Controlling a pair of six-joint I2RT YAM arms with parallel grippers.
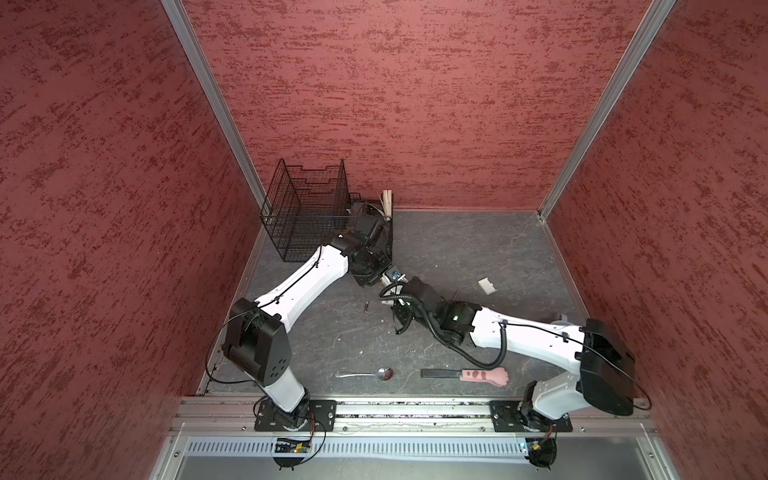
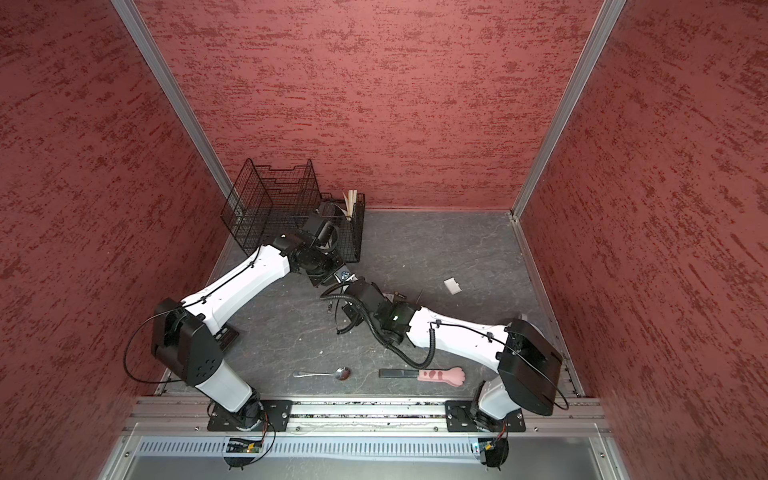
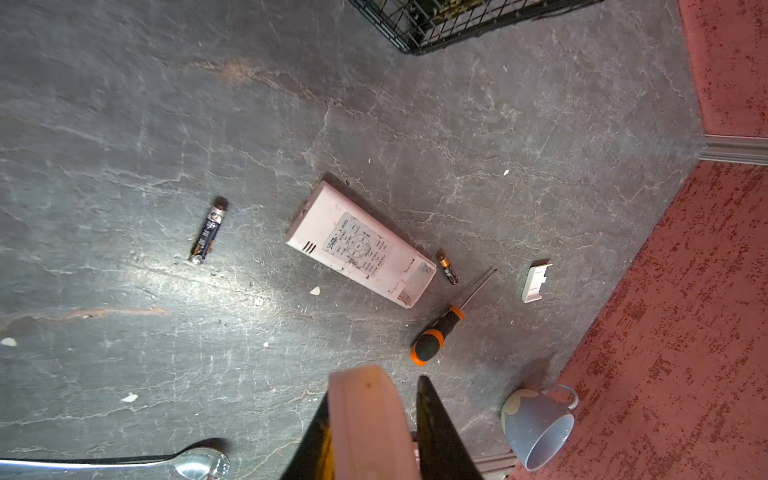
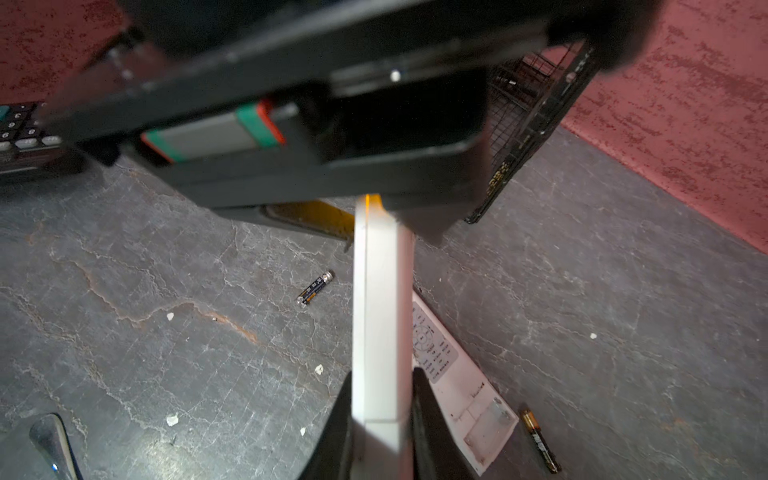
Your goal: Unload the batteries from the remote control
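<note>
Held remote (image 4: 382, 324): white, mid-air, edge-on, spans both grippers.
L gripper (image 3: 374, 386): clamped on one end.
R gripper (image 4: 383, 374): clamped on other end.
Flat remote (image 3: 361, 245): on table (image 3: 124, 124), back up, batt. bay open, looks empty.
Batteries (image 3: 208, 230): two loose on table, one just beside Flat remote.
Tip: pinch edges only, keep batt. door clear; door on/off can't tell.

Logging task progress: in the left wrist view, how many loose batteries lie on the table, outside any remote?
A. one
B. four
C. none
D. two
D: one battery lies alone on the bare table, and another battery lies beside the open end of the lying remote, near the screwdriver.
</note>
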